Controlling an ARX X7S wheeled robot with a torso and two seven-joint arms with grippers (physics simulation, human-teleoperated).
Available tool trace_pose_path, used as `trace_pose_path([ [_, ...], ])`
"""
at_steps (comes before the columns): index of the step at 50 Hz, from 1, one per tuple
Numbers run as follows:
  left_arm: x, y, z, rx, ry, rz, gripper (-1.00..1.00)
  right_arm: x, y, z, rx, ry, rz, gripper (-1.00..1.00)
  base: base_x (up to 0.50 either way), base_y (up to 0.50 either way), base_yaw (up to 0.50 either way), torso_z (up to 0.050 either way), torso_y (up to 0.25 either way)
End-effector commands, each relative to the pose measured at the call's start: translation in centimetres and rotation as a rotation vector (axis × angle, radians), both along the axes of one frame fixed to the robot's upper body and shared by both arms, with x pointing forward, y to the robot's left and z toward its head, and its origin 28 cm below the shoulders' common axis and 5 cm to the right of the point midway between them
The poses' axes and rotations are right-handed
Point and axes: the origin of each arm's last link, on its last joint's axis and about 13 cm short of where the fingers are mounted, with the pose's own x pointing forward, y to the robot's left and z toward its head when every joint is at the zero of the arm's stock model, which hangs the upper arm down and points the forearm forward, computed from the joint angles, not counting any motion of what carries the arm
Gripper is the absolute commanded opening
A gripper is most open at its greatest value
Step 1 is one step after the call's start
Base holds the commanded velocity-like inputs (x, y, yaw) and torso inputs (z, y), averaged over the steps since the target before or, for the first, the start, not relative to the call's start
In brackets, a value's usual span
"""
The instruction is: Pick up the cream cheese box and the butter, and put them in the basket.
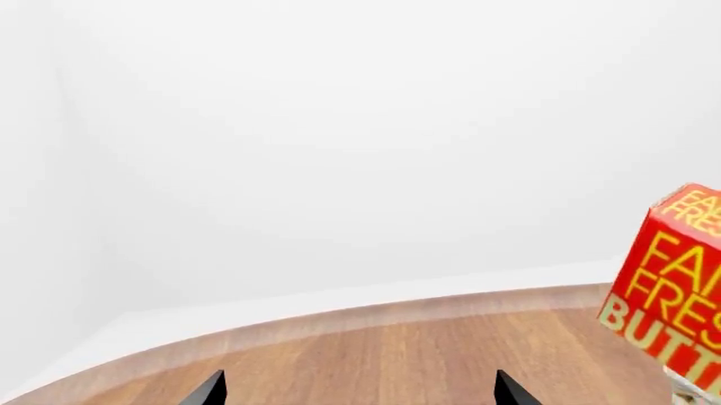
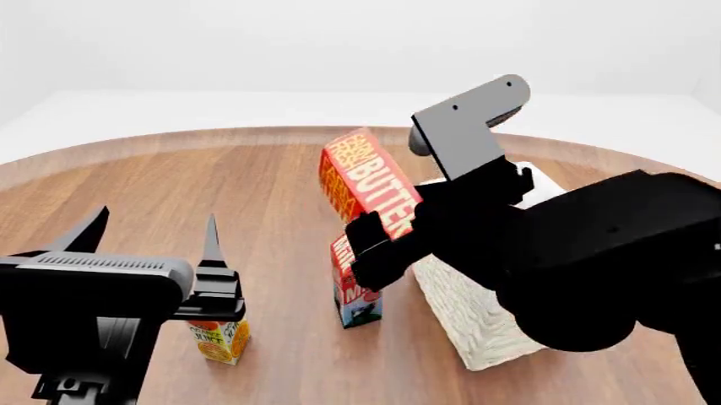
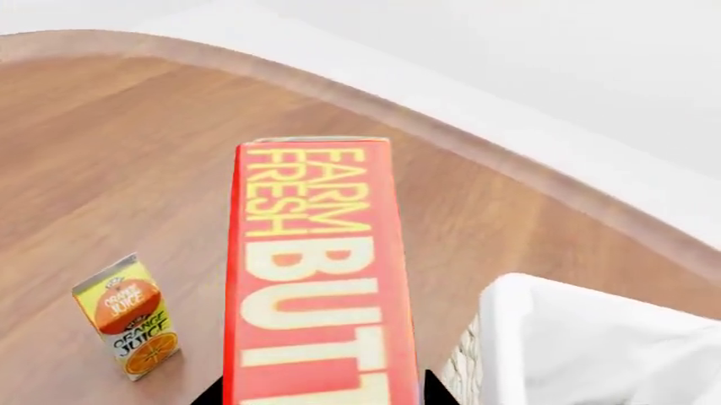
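Note:
The butter (image 2: 358,179), a red-orange box with yellow lettering, hangs tilted in the air above the table, and my right gripper (image 3: 319,393) is shut on its lower end. The right wrist view shows the butter (image 3: 316,270) between both dark fingertips (image 3: 435,388). The white wicker basket (image 2: 474,316) stands just right of it, partly hidden by my right arm; its cloth rim (image 3: 563,325) lies beside the box. My left gripper (image 2: 152,238) stands open and empty at the front left, and the butter (image 1: 670,283) shows at the edge of its wrist view. The cream cheese box is out of view.
A red-and-white milk carton (image 2: 356,297) stands directly under the held butter, a little left of the basket. A small orange juice carton (image 2: 221,339) stands beside my left gripper, also seen as the orange juice carton (image 3: 127,316). The round wooden table's edge (image 2: 169,137) curves behind.

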Motion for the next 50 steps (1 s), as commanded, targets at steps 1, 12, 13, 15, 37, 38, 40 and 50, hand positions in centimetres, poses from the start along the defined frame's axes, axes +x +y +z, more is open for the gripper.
trace_pose_path([
  [1, 0.0, 0.0, 0.0, -0.001, 0.001, 0.000, 1.00, 1.8, -0.8, 2.5, 0.035, -0.039, -0.085, -1.00, 0.00, 0.00, 0.00, 0.000, 0.000],
  [12, 0.0, 0.0, 0.0, -0.002, 0.000, 0.000, 1.00, 3.4, -1.9, 4.1, 0.071, -0.052, -0.168, -1.00, 0.00, 0.00, 0.00, 0.001, 0.001],
  [13, 0.0, 0.0, 0.0, -0.002, 0.000, 0.000, 1.00, 3.5, -2.0, 4.2, 0.071, -0.054, -0.171, -1.00, 0.00, 0.00, 0.00, 0.000, 0.000],
  [15, 0.0, 0.1, 0.0, -0.002, 0.000, 0.001, 1.00, 3.8, -2.3, 4.4, 0.078, -0.053, -0.188, -1.00, 0.00, 0.00, 0.00, 0.000, 0.005],
  [37, 0.1, 0.0, 0.0, 0.001, 0.001, 0.000, 1.00, 8.2, -4.5, 2.5, 0.068, 0.013, -0.402, -1.00, 0.00, 0.00, 0.00, 0.000, 0.001],
  [38, 0.1, 0.0, 0.0, 0.001, 0.001, 0.000, 1.00, 8.3, -4.6, 2.5, 0.067, 0.014, -0.405, -1.00, 0.00, 0.00, 0.00, 0.000, 0.000],
  [40, 0.1, 0.0, 0.0, 0.001, 0.001, 0.000, 1.00, 8.7, -4.9, 2.3, 0.064, 0.018, -0.422, -1.00, 0.00, 0.00, 0.00, 0.000, 0.005],
  [50, 0.1, -0.1, 0.0, 0.003, 0.003, -0.002, 1.00, 9.3, -6.0, 1.7, 0.062, 0.028, -0.477, -1.00, 0.00, 0.00, 0.00, 0.000, 0.001],
])
